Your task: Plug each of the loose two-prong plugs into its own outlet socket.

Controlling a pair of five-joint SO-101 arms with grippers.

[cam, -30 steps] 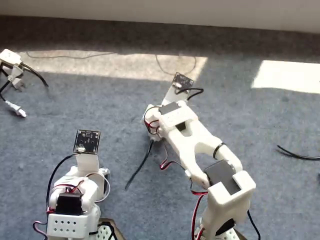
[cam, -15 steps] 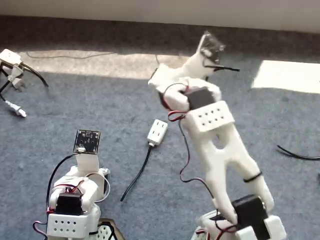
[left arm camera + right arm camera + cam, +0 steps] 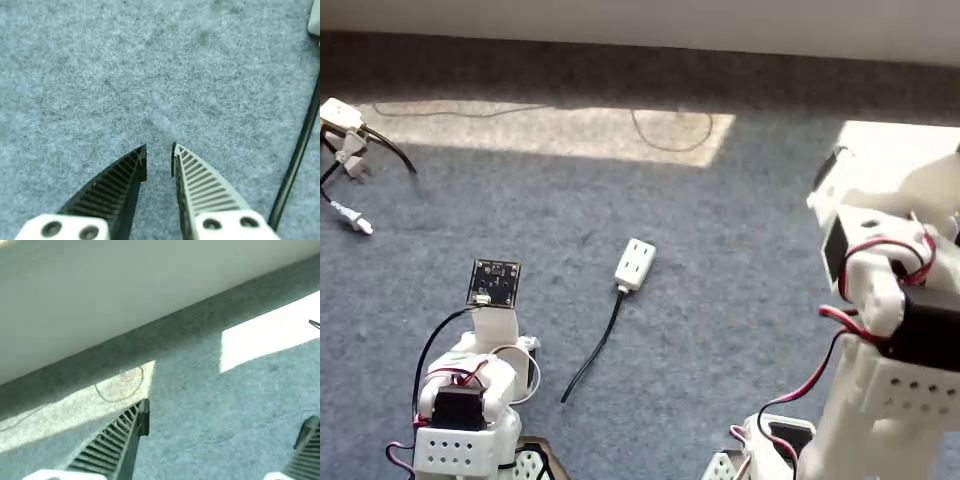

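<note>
the white outlet block (image 3: 635,263) is found near the middle of the grey carpet (image 3: 750,230), lying flat with its black cord (image 3: 592,345) trailing toward the near edge. the loose plugs are seen well apart from it, by the carpet's left edge: one white plug (image 3: 342,122) toward the far left corner, on a dark cable, and a smaller white plug (image 3: 357,222) just nearer.

the plugs are judged to be light, hard and smooth. each is best taken across the flat sides of its body with the prongs left free, since a grip on the cable would let the plug swing. the outlet block is also likely to be light enough to slide on the carpet when pushed, so it may need to be steadied.

nothing is seen plugged into the block; the sockets themselves show as small dark marks on its top face.

the left gripper (image 3: 159,146) is held low over bare carpet near the cord, its jaws narrowed to a slim gap with nothing between them. the right gripper (image 3: 227,411) is spread wide and empty, raised and aimed toward the carpet's far edge.
</note>
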